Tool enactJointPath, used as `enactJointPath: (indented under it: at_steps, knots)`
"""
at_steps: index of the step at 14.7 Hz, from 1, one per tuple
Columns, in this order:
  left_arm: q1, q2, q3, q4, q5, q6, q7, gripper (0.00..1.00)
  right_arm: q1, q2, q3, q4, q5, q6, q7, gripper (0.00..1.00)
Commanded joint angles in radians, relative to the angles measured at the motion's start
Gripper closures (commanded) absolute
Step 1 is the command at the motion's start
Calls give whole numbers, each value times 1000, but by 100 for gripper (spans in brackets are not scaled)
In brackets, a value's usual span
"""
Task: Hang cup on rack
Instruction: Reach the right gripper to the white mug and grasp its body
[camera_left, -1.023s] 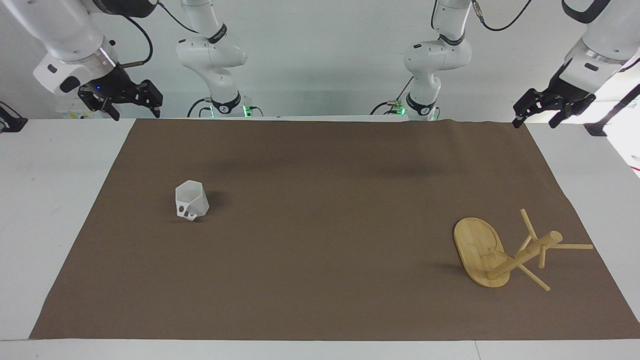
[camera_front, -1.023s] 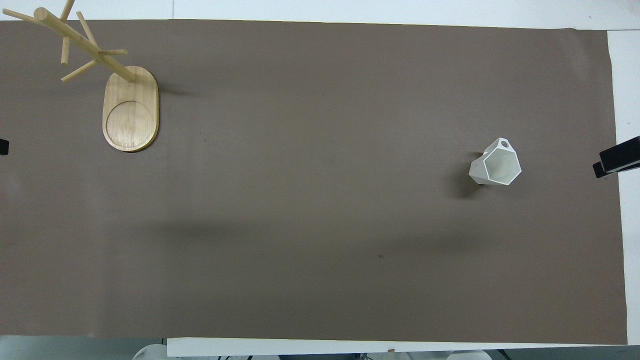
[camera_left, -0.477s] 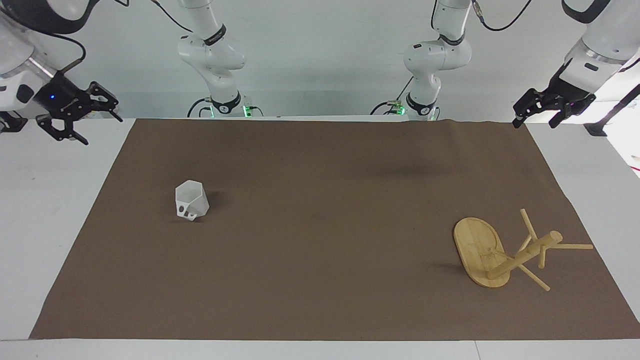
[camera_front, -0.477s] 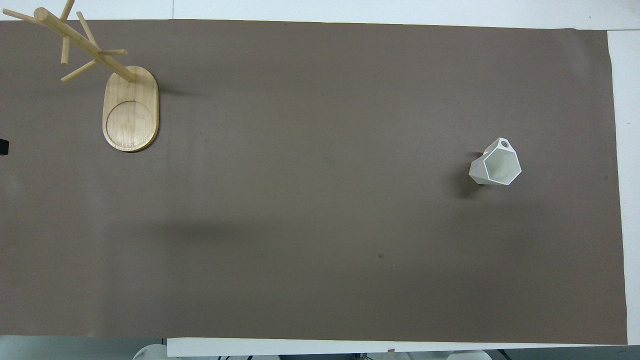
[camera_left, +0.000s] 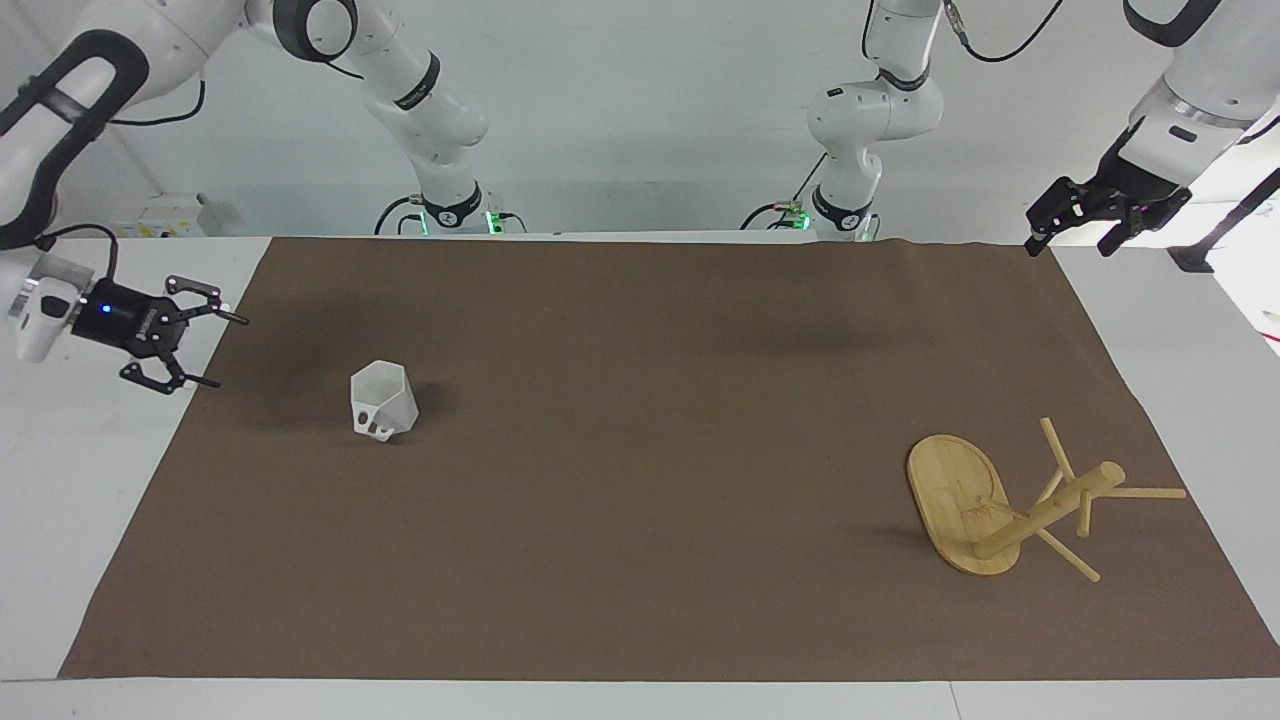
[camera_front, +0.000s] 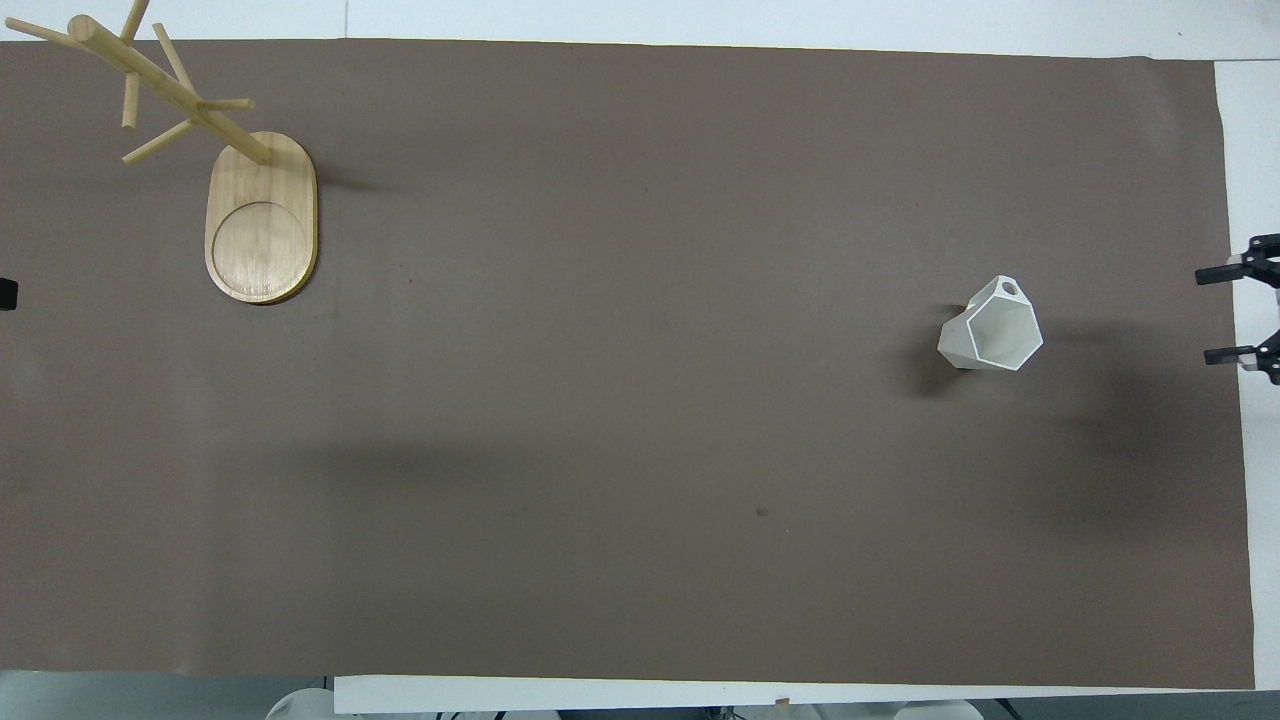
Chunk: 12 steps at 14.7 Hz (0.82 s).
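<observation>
— Cup (camera_left: 383, 401) first: where does it sit from the camera across the table?

— Upright on the brown mat (camera_left: 640, 330), toward the right arm's end of the table, rim up, with its cut-out handle on the side turned away from the robots. The right gripper (camera_left: 190, 348) hangs over the mat's edge at that same end, level with the cup, fingers spread wide and pointed sideways straight at it. Nothing is held.

— And the other arm?

— The left gripper (camera_left: 1075, 232) waits high by the middle of the mat's edge at its own end. Its fingers stand wide open. The rack (camera_left: 1000, 505) stands near it, well apart from the cup, at the left arm's end.

— Now from above?

— The cup (camera_front: 991, 325) shows its six-sided mouth, the handle on the side farther from the robots. The right gripper (camera_front: 1232, 315) peeks in at the mat's edge, its two fingertips parted, the gap lined up with the cup. The rack (camera_front: 240, 190) sits farther from the robots than the cup. The right arm is plainly the nearer one, so I'd judge the grab is its job.
</observation>
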Motion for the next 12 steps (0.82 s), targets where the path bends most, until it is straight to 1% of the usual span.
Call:
enactJointPath:
  at_steps: [1,4,6,8,9,12]
  knots:
    - [-9,-25,10,-27,5,10,12,0,-20,86,13,-79,148,-21,-205,0]
    - [-9,-25,10,-29,5,10,12,0,12,161,14,-133,257,-9,-359,0]
    - [-9,-25,10,-27,5,10,12,0,35,155,16,-185,274,23,-440,0]
    - [-9,-25,10,-29,5,10,12,0,73,140,14,-249,332,28,-554,0]
    - [-9,-25,10,-27,5,10,12,0,78,137,14,-268,335,27,-575,0]
    - [-8,-25,10,-29,5,10,12,0,76,131,14,-279,335,24,-594,0]
